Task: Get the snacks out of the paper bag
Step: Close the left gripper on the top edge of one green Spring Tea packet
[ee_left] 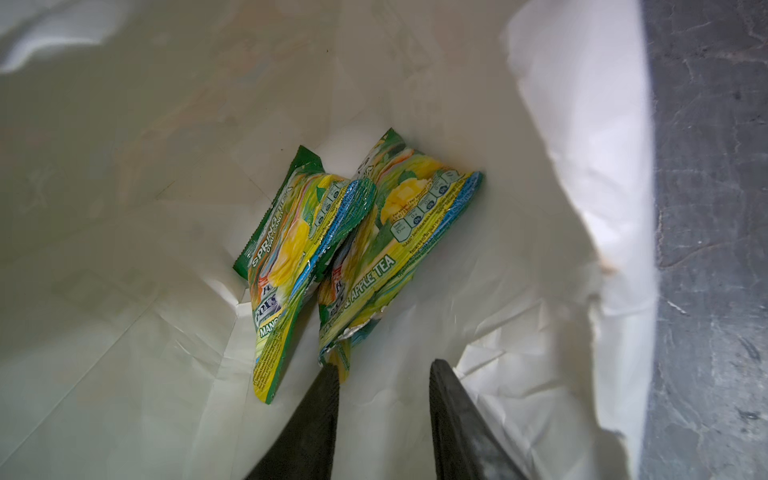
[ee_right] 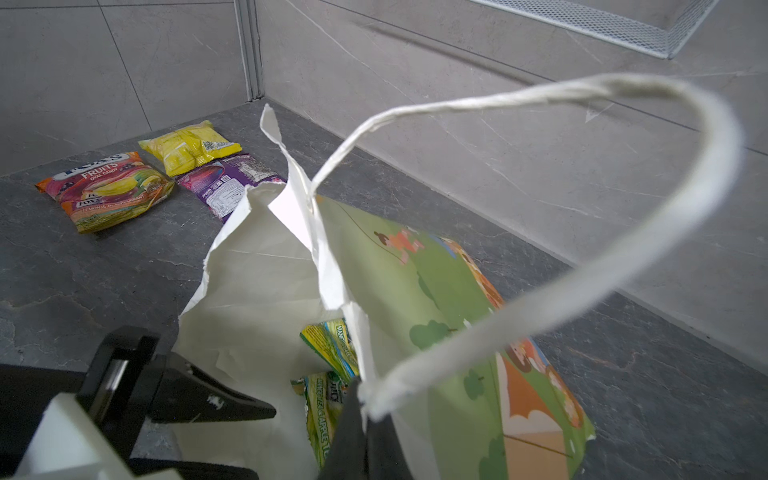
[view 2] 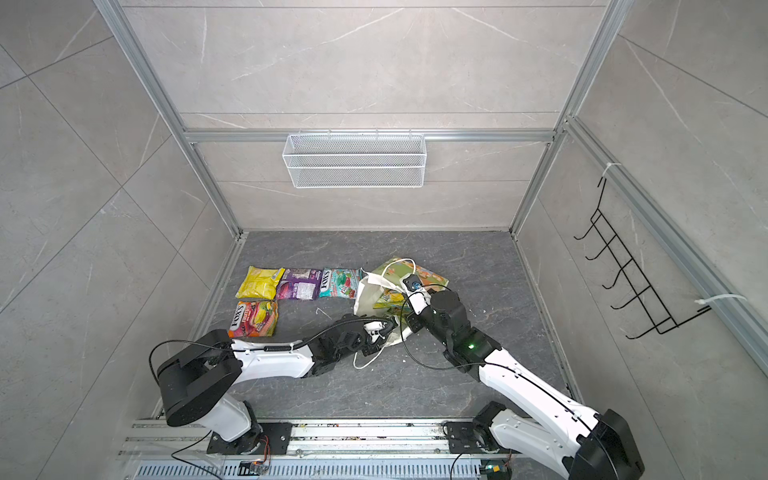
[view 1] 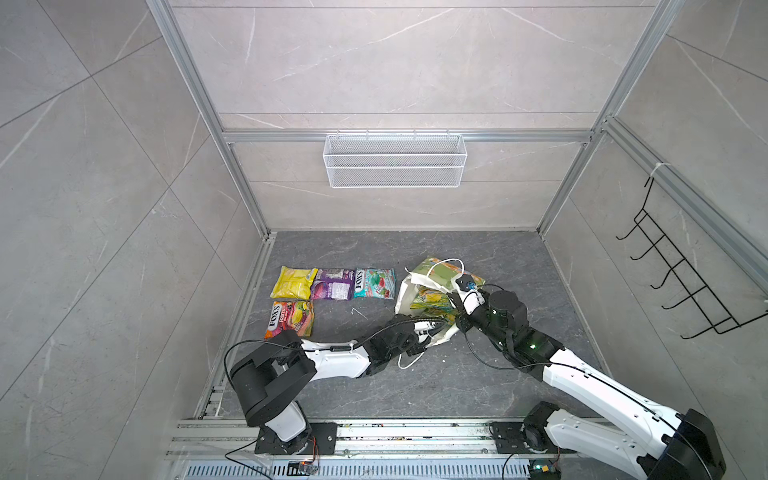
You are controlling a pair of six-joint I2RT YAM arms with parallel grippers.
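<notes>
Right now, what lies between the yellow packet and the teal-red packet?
The purple packet lies there, in the same row; both top views show it.

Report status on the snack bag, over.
Left gripper open inside paper bag, tips at two green-yellow packets. Right gripper shut on bag rim. Four packets out. Nothing blocking.

Paper bag (ee_left: 124,311) interior: Spring Tea pkt (ee_left: 291,232) overlapping Apple Tea pkt (ee_left: 419,208); left gripper (ee_left: 384,365) hovering nearby, jaws standing apart.

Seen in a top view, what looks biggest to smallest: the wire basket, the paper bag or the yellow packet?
1. wire basket
2. paper bag
3. yellow packet
The basket hangs higher, likely nearer the camera, so its lead over the crumpled bag is unsure.
</notes>
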